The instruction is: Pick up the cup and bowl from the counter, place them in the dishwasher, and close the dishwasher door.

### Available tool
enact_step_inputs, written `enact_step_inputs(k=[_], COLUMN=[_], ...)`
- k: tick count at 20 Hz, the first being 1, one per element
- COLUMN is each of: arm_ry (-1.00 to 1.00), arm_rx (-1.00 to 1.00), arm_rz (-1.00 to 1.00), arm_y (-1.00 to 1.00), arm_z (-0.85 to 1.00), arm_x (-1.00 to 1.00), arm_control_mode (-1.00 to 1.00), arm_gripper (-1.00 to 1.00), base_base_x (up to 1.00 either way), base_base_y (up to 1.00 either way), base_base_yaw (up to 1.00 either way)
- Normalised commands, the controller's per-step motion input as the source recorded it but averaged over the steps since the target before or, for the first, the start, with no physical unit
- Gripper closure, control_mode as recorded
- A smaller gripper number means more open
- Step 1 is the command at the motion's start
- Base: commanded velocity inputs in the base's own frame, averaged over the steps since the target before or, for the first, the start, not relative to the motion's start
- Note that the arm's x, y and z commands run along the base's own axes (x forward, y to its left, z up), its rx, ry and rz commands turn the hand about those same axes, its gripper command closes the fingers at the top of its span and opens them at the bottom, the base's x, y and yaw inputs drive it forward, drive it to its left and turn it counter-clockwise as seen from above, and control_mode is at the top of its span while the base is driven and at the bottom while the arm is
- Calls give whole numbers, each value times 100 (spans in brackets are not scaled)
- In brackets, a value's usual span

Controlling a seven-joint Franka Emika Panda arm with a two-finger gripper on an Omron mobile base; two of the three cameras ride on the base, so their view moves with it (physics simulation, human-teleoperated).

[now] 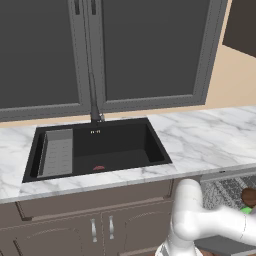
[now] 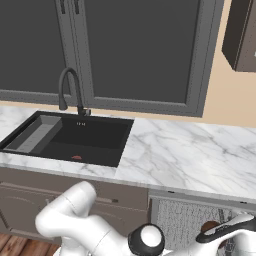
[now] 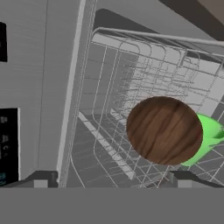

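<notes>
A round brown wooden bowl (image 3: pixel 164 130) lies in the dishwasher's grey wire rack (image 3: pixel 131 70). A bright green cup (image 3: pixel 208 133) sits right beside it, partly hidden behind it. My gripper (image 3: pixel 113 181) hovers over the rack, open, with nothing between its fingertips (image 3: pixel 43 179); the bowl lies beyond them, to the right of centre. From the base, the bowl (image 1: pixel 249 196) and a sliver of the cup (image 1: pixel 246 210) show in the pulled-out rack (image 1: pixel 227 187) under the white marble counter (image 1: pixel 210 140). The bowl (image 2: pixel 210 227) also sits in the rack (image 2: pixel 182 220) beside my wrist.
A black sink (image 1: pixel 100 147) with a dark faucet (image 2: pixel 70 85) is set into the counter (image 2: pixel 190 155). Brown cabinet doors (image 1: pixel 100 227) stand below the sink. A flat grey panel (image 3: pixel 39 78) runs along the rack's left side in the hand view.
</notes>
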Motion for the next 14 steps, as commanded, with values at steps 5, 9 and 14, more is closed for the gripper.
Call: enact_step_inputs(k=[5,9,14], arm_ry=[0,0,-2], arm_rx=[16,14,3], arm_rz=[0,0,0], arm_y=[0,0,0], arm_z=[0,0,-2], arm_x=[0,-1,-47], arm_control_mode=[-100,-100,-100], arm_gripper=[-100,-100,-100], base_base_x=[0,0,0], base_base_y=[0,0,0], base_base_yaw=[0,0,0])
